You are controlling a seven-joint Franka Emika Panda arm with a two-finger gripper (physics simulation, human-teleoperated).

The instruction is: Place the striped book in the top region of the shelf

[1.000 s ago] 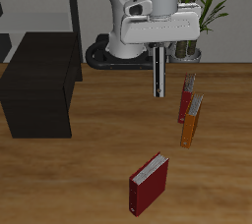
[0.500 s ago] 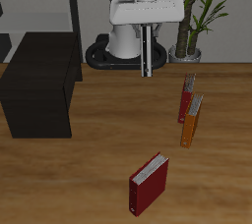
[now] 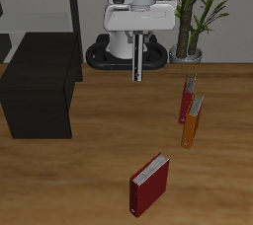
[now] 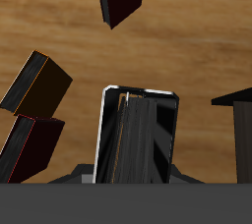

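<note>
The striped book (image 3: 137, 61) hangs edge-on and upright in the air, with my gripper (image 3: 137, 37) shut on its upper end. It is high above the table, near the robot's base. In the wrist view the striped book (image 4: 138, 135) fills the middle, showing its dark striped cover and white page edge between my fingers (image 4: 187, 176). The shelf (image 3: 40, 83), a large matte black box with a flat top, stands off to the side of the held book, and its top is bare. One corner of the shelf (image 4: 239, 120) shows in the wrist view.
A dark red book (image 3: 150, 183) stands upright near the table's front edge. An orange book (image 3: 192, 120) and another dark red book (image 3: 187, 99) stand together beside it, farther back. A potted plant (image 3: 193, 12) stands at the back. A pale thin-framed rack (image 3: 69, 2) rises behind the shelf.
My gripper has carried the striped book upward, toward the back of the table and sideways toward the shelf. The other books have not moved.
</note>
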